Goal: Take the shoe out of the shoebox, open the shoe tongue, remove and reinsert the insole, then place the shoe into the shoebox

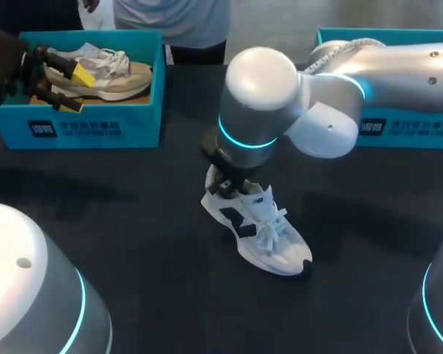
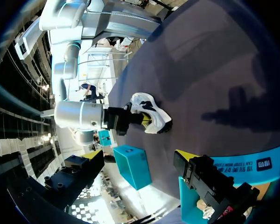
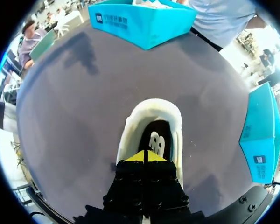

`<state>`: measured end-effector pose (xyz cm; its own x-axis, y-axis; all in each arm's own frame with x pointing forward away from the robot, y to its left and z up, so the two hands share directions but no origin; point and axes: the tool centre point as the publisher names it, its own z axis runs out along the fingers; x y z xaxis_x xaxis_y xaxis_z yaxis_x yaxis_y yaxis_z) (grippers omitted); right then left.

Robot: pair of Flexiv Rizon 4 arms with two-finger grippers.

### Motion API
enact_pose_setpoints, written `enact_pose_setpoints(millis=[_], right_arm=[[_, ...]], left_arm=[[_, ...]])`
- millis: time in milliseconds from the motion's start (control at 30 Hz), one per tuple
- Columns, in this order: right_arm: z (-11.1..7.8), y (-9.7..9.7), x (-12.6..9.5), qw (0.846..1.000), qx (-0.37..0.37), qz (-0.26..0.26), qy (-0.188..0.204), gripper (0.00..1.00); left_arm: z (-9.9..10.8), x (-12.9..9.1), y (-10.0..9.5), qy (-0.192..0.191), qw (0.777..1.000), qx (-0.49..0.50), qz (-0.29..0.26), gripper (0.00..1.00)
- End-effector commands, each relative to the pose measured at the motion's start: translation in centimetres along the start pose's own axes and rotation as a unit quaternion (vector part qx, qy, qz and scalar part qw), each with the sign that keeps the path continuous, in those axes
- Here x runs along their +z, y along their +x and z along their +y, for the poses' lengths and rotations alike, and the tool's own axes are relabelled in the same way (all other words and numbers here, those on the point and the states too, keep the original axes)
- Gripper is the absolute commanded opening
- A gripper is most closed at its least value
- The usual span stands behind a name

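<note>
In the head view the right gripper [image 1: 227, 186] is down at the heel of the white shoe [image 1: 269, 236], which stands on its sole on the dark table [image 1: 133, 243], out of both boxes, toe pointing away from the fingers. The left gripper [image 1: 74, 87] hangs over the left shoebox [image 1: 74, 131] with its fingers spread, just beside the heel end of a beige shoe [image 1: 114, 77] and holding nothing. The right shoebox [image 1: 406, 129] sits well apart behind the right arm. Nothing pins the white shoe down, so a pull on a sticking insole would likely lift or drag the whole shoe across the smooth cloth. In the left wrist view the yellow tips stand wide apart with only air between them, the left shoebox wall close beside one finger and the white shoe far ahead, so this arm is too distant to steady anything, and a careless drop could snag the beige shoe's laces. In the right wrist view the tips are pressed together short of the heel collar, with the insole [image 3: 154, 137] just ahead of them inside the opening. Whether its edge is pinched between them I cannot tell, and so thin a pinch could slip off, or catch the collar padding instead
</note>
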<state>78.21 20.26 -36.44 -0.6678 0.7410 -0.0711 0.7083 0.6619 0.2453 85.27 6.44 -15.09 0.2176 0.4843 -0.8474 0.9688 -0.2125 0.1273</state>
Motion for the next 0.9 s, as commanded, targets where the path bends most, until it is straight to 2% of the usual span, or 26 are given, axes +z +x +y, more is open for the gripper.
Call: enact_pose_setpoints(millis=[33,233,500,533,600,900], right_arm=[[-0.4,-0.8,-0.1,1.0,-0.005,0.013,0.01,0.0],[-1.4,-1.4,-0.2,1.0,0.002,0.007,0.025,0.0],[-2.1,-1.1,-0.6,0.999,0.015,0.002,0.034,0.0],[-2.1,-1.1,-0.7,0.999,0.017,0.001,0.034,0.02],[-2.3,-1.2,-0.7,0.999,0.024,0.0,0.037,0.15],[-2.8,-0.8,-0.9,0.999,0.032,0.003,0.043,0.4]], left_arm=[[0.0,0.0,0.0,-0.001,1.0,0.001,0.0,1.0],[0.0,0.0,0.0,-0.001,1.0,0.001,0.0,1.0],[0.0,0.0,0.0,-0.001,1.0,0.001,0.0,1.0],[0.0,0.0,0.0,-0.001,1.0,0.001,0.0,1.0],[0.0,0.0,0.0,-0.001,1.0,0.001,0.0,1.0],[0.0,0.0,0.0,-0.001,1.0,0.001,0.0,1.0]])
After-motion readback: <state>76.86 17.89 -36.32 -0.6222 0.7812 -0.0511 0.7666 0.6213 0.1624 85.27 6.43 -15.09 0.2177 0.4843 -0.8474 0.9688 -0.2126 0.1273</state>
